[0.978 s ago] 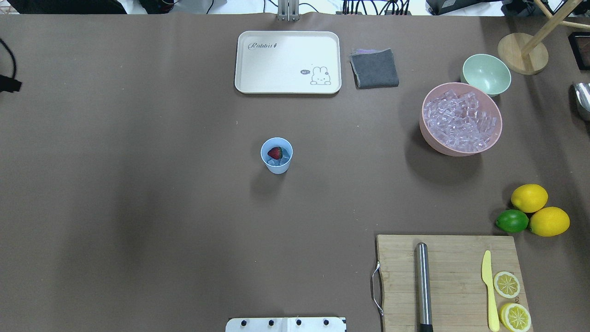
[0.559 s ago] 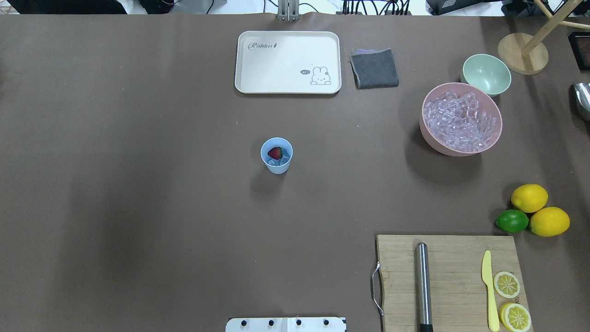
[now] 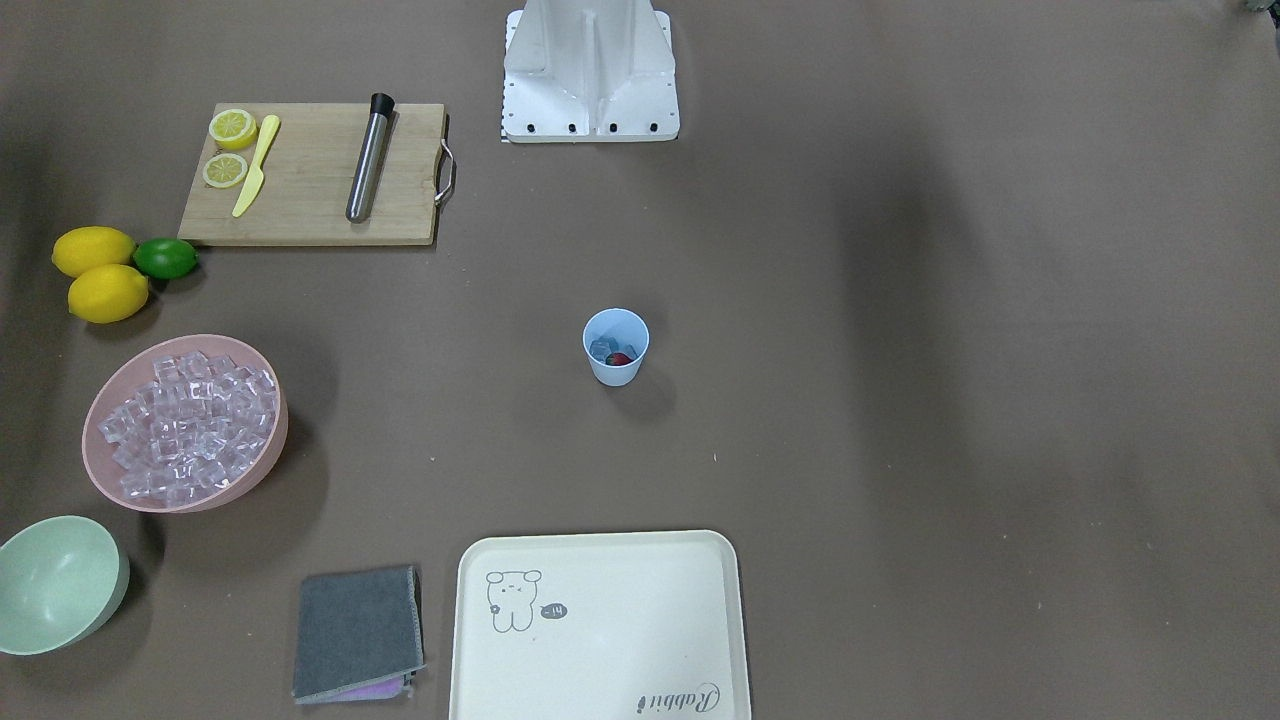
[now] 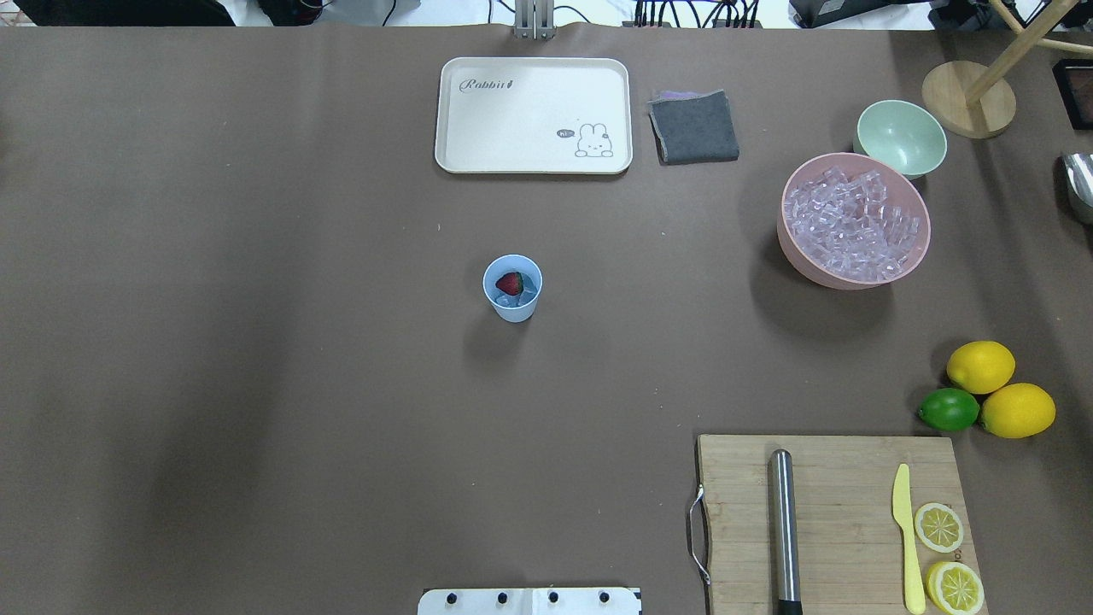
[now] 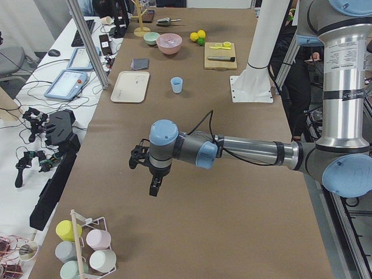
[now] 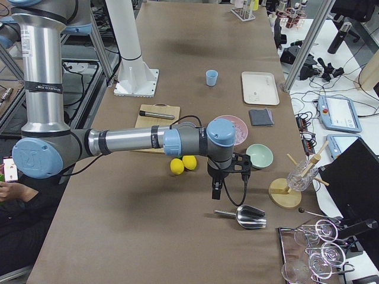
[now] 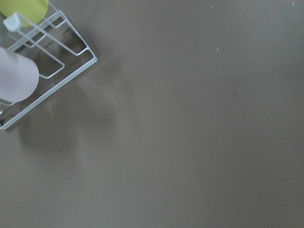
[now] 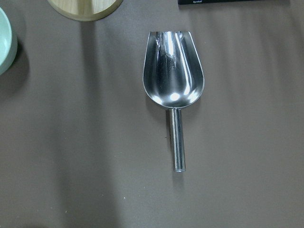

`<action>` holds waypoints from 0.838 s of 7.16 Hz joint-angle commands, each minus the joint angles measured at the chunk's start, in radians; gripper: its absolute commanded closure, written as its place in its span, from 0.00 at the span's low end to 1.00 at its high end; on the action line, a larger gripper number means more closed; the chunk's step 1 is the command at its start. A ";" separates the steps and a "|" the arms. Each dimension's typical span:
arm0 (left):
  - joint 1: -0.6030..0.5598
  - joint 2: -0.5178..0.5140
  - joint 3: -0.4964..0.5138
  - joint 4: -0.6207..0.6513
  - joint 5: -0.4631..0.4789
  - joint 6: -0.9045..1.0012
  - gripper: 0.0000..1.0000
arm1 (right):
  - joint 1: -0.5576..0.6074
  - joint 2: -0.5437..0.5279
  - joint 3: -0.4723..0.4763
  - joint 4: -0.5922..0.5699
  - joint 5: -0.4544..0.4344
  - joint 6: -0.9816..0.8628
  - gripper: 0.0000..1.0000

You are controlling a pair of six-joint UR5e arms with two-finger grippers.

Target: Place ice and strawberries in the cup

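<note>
The light-blue cup (image 4: 512, 309) stands upright near the table's middle, also seen in the front view (image 3: 613, 374). Inside it lie a red strawberry (image 4: 510, 284) and a few clear ice cubes (image 4: 527, 294). More ice (image 4: 854, 224) fills the pink bowl (image 4: 798, 260) at the right. My left gripper (image 5: 154, 189) hangs over bare table far off to the left, near a cup rack; my right gripper (image 6: 216, 192) hangs over a metal scoop (image 8: 173, 71) near the table's right end. Both show only in the side views, so I cannot tell if they are open or shut.
A cream tray (image 4: 534, 115), grey cloth (image 4: 693, 126) and pale green bowl (image 4: 901, 137) sit at the back. Two lemons (image 4: 980, 366) and a lime (image 4: 949, 409) lie right of a cutting board (image 4: 837, 521) holding a metal muddler, yellow knife and lemon slices. A wire cup rack (image 7: 52, 71) is under the left wrist.
A dark piece of the left arm at the overhead view's left edge has slipped out of view. The cup and its contents have not moved.
</note>
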 commanded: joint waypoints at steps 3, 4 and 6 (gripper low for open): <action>-0.007 -0.009 0.003 0.000 0.001 0.007 0.02 | 0.000 0.000 -0.001 0.000 0.004 0.001 0.01; -0.007 -0.011 0.003 -0.002 0.001 0.007 0.02 | 0.000 0.001 -0.001 0.000 0.004 0.001 0.01; -0.007 -0.011 0.006 -0.005 0.001 0.007 0.02 | 0.000 0.000 -0.001 0.000 0.004 0.001 0.01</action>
